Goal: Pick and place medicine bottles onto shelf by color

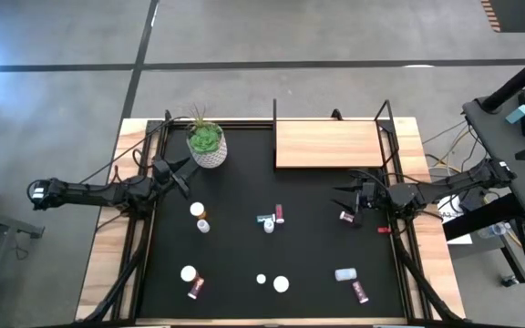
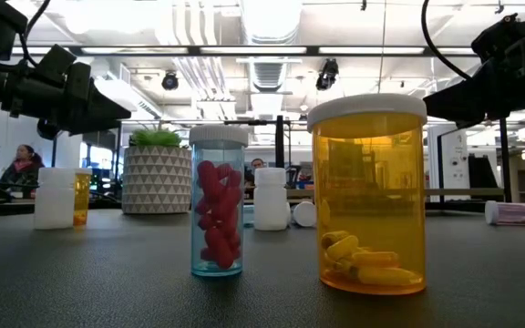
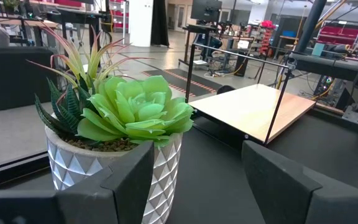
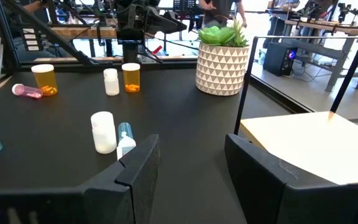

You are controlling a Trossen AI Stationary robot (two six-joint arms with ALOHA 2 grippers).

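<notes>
The left gripper (image 1: 182, 179) hangs just beside the plant pot (image 1: 207, 144), at the far left of the black mat (image 1: 244, 246). Its fingers (image 3: 126, 186) are spread apart and nothing is between them. The right gripper (image 1: 343, 198) hangs near the front edge of the shelf (image 1: 328, 144). Its fingers (image 4: 138, 171) are apart too and hold nothing. A pink bottle (image 1: 345, 217) lies on the mat just beside the right gripper. The shelf sits at the far right of the mat with no bottles on it. The other bottles (image 1: 269, 220) are spread over the mat, some standing and some lying down.
</notes>
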